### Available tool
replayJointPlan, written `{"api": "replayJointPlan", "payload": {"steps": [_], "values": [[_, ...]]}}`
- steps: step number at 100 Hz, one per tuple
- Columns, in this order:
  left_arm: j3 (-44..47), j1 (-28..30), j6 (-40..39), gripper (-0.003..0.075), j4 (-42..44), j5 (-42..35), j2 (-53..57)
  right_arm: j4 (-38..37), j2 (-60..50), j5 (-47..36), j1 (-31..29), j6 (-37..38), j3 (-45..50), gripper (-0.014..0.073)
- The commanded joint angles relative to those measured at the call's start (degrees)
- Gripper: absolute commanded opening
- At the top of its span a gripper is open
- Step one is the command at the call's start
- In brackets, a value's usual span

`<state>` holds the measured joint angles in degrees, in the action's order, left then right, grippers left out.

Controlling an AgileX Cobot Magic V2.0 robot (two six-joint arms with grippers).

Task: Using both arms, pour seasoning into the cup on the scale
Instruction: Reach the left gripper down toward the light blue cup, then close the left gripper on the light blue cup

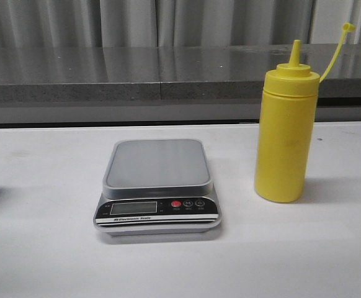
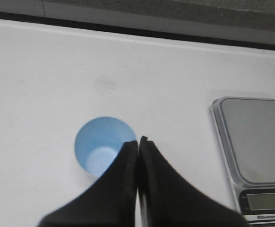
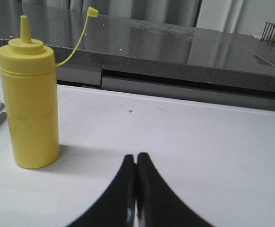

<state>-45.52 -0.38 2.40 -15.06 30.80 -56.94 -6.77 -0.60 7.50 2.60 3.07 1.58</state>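
Setting: lab-type test bench. Plain white table [image 1: 44,261], grey speckled stone counter [image 1: 137,74] behind, grey curtain [image 1: 106,22] backdrop; digital scale [image 1: 157,186] set out.

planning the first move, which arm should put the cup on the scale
Left. The left gripper, fingers shut, hangs over the cup, which stands left of the empty scale. The right gripper faces the seasoning.

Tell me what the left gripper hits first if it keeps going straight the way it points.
Probably the cup: the shut left gripper hangs above its rim edge, pointing downward. Depth is unclear, so it might clip the rim or pass beside it to the table.
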Motion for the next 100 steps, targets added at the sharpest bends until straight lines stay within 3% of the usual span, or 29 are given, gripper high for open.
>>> {"api": "replayJointPlan", "payload": {"steps": [1,19,36,46,100], "values": [[-3.59,-0.10,-0.12,-0.0017,2.58,-2.92,-1.86,-0.01,-0.88,-5.06,-0.22,-0.20,0.06,-0.0066],[-5.78,2.40,-0.45,0.0036,2.07,-1.63,-6.72,-0.01,-0.88,-5.06,-0.22,-0.20,0.06,-0.0066],[-6.03,3.41,-0.45,0.0287,2.07,-1.25,-11.07,-0.01,-0.88,-5.06,-0.22,-0.20,0.06,-0.0066],[-6.03,3.41,-0.45,0.0391,2.07,-1.69,-13.06,-0.01,-0.88,-5.06,-0.22,-0.20,0.06,-0.0066],[-9.25,3.41,-0.45,0.0402,2.17,-5.33,-25.36,-0.01,-0.88,-5.06,-0.22,-0.20,0.06,-0.0066]]}}
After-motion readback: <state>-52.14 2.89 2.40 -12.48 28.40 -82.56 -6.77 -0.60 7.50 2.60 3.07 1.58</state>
